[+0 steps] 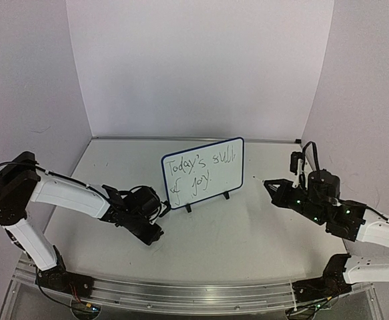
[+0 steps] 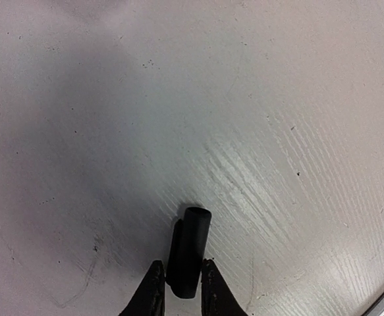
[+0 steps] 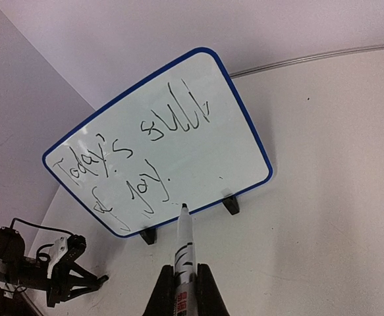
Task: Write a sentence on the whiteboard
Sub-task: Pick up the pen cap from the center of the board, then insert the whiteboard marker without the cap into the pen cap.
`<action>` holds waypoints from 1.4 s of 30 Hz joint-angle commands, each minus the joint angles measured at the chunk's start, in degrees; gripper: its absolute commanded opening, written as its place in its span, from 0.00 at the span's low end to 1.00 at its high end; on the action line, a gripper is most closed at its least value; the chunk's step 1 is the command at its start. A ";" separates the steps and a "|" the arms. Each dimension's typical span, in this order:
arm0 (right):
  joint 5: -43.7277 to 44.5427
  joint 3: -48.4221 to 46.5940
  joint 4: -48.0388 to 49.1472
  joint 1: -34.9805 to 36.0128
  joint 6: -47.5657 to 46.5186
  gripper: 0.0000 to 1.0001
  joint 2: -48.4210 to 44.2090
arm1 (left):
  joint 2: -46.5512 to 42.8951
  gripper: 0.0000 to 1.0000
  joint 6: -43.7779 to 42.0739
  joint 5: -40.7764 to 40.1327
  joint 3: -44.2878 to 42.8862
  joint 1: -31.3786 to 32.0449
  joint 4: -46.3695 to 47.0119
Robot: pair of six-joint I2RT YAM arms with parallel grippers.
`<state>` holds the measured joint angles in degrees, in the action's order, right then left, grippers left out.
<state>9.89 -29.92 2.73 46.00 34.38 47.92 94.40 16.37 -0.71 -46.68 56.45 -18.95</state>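
The left tool (image 1: 153,235) lies low over the surface (image 1: 247,233), at 7 o'clock from the whiteboard (image 1: 233,163). It is clamped on a short black cap (image 2: 188,250) (blunt end pointing away from the wrist). The whiteboard stands mid-surface on its black feet (image 1: 225,195), with the sentence (image 1: 195,173) in two lines. At 3 o'clock from it, apart, the right tool (image 1: 273,188) is clamped on a white marker (image 3: 184,240), tip towards the board's lower rim.

The pale, wood-grained tabletop (image 1: 247,227) is enclosed by plain white panels: a back wall (image 1: 201,67) beyond the jaws, a left wall (image 1: 21,80) and a right wall (image 1: 374,87) outward of them. Glare (image 2: 244,178) is reflected just ahead of the left jaws.
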 commanded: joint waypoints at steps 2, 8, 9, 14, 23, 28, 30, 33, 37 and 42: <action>0.97 0.30 0.48 -0.14 0.53 0.00 -0.66 | 2.46 0.13 -0.98 -1.75 -1.81 0.89 -3.58; -3.35 -1.59 -1.98 -0.16 -1.60 0.00 1.51 | 1.34 0.02 -2.10 -0.55 -1.48 1.03 -3.55; -5.01 -2.19 -2.36 -0.20 -2.24 0.00 2.29 | 0.99 0.01 -2.42 -0.09 -1.48 1.05 -3.55; -16.14 -4.50 -5.05 -2.22 -3.48 0.00 7.34 | -2.51 0.00 -4.38 4.09 -1.47 1.05 -3.07; -47.63 -7.71 -4.24 -11.41 -7.41 0.00 15.11 | -10.81 0.00 -11.15 13.23 -4.68 1.11 -3.28; -62.50 -10.40 -3.68 -12.00 -8.83 0.00 23.10 | -13.35 0.00 -13.52 20.48 -4.80 1.20 0.82; -67.55 -10.93 -1.35 -11.99 -7.34 0.00 25.69 | -13.45 0.00 -14.40 22.68 -5.08 1.42 1.34; -73.76 -10.93 3.93 -11.98 -4.20 0.00 28.26 | -13.30 0.00 -15.43 25.48 -5.64 1.83 1.52; -78.31 -11.54 5.81 -11.94 -3.01 0.00 31.41 | -13.17 0.00 -15.87 28.33 -6.29 2.27 2.28; -79.91 -12.48 6.71 -11.46 -2.38 0.00 33.96 | -12.51 0.00 -16.28 30.27 -7.33 2.54 2.05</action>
<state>-65.07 -39.32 5.53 34.15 31.01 80.10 82.28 1.46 25.89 -50.69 58.61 -18.94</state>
